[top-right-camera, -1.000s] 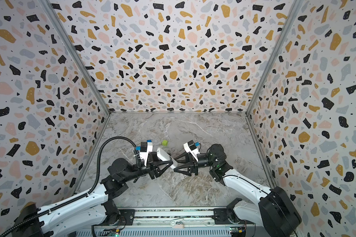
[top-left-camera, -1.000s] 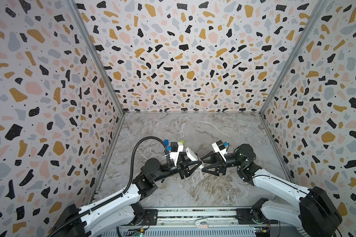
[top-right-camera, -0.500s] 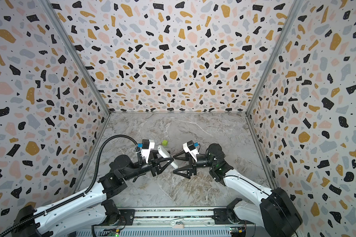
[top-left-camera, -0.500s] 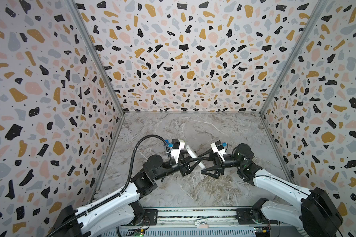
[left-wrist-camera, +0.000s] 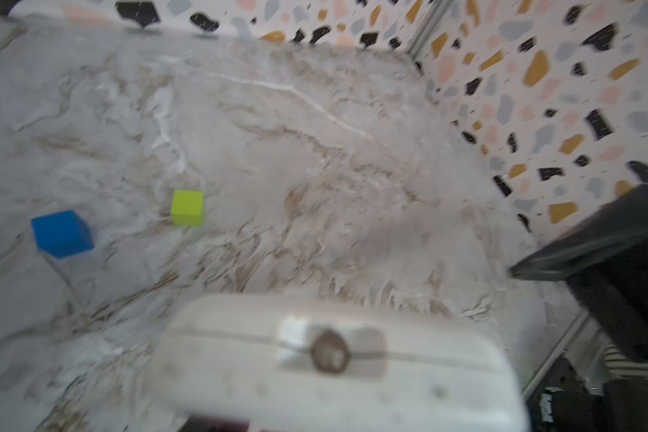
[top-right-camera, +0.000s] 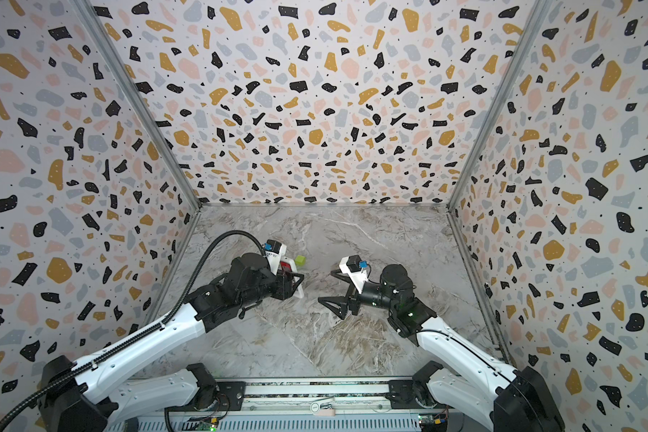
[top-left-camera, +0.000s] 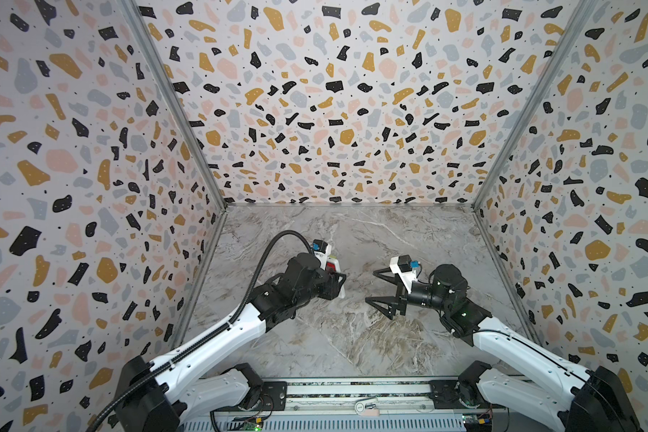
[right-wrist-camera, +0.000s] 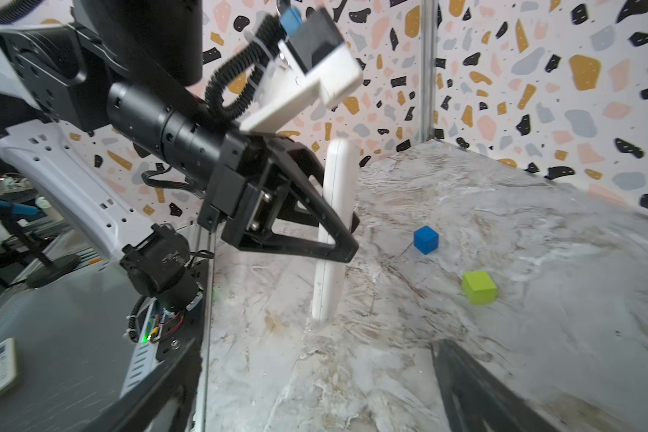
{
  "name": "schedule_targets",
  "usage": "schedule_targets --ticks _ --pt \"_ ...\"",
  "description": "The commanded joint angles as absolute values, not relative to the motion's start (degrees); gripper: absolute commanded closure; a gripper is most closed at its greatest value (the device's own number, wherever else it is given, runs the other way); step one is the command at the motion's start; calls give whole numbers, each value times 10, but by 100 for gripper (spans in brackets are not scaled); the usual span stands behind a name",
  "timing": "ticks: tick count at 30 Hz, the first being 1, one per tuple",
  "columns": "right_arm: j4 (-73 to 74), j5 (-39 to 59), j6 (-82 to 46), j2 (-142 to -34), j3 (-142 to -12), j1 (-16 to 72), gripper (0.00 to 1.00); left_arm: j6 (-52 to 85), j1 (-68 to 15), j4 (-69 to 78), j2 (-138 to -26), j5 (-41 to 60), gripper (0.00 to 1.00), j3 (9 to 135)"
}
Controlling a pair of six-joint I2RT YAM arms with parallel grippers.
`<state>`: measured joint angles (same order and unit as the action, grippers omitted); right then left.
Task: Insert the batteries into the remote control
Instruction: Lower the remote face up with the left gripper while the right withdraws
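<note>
1. the left claw [top-left-camera: 338, 284] pinches the remote control [top-left-camera: 333, 264] across its width, one black finger on each side. the right wrist view shows this grip clearly [right-wrist-camera: 350, 235].
2. the remote control [right-wrist-camera: 333, 224] stands nearly upright and leans a little, seen edge-on as a white slab. its lower end is up in the air, well clear of the table [top-left-camera: 352, 336].
3. both top views show a strip of the remote's red face just above the claw [top-right-camera: 287, 267].
4. in the left wrist view the remote's white end [left-wrist-camera: 333, 374] fills the lower part, blurred, with a small dark round spot in its middle.
5. the remote is held a little left of the table's middle, between the near and far edges.
6. the right claw [top-left-camera: 371, 286] is spread wide with nothing between its fingers. it points at the left claw across a gap, well apart from the remote [top-right-camera: 326, 286].
7. a green cube [top-right-camera: 300, 260] lies on the table just beyond the remote, toward the far edge.
8. a blue cube [right-wrist-camera: 426, 239] sits near the green cube [right-wrist-camera: 479, 287], the two apart. both also show in the left wrist view, blue [left-wrist-camera: 61, 233] and green [left-wrist-camera: 188, 207].
</note>
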<state>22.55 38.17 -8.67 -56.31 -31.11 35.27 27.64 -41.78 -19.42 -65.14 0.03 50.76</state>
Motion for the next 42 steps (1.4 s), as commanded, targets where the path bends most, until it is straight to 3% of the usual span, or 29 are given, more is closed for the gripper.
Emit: schedule_targets --ticks 1,19,29,35,42 --pt "201 314 -66 -550 -306 356 1 268 -415 -315 -685 -17 82 544" --pt "230 183 -41 -604 -258 367 1 319 -413 -358 -868 28 77 539" --pt "241 193 -40 -598 -244 367 1 347 -414 -370 -935 26 73 554" --pt "242 190 -41 -582 -238 368 1 360 -414 -359 -952 28 63 545" --pt "246 188 -42 -572 -234 367 1 376 -414 -341 -976 17 60 542"
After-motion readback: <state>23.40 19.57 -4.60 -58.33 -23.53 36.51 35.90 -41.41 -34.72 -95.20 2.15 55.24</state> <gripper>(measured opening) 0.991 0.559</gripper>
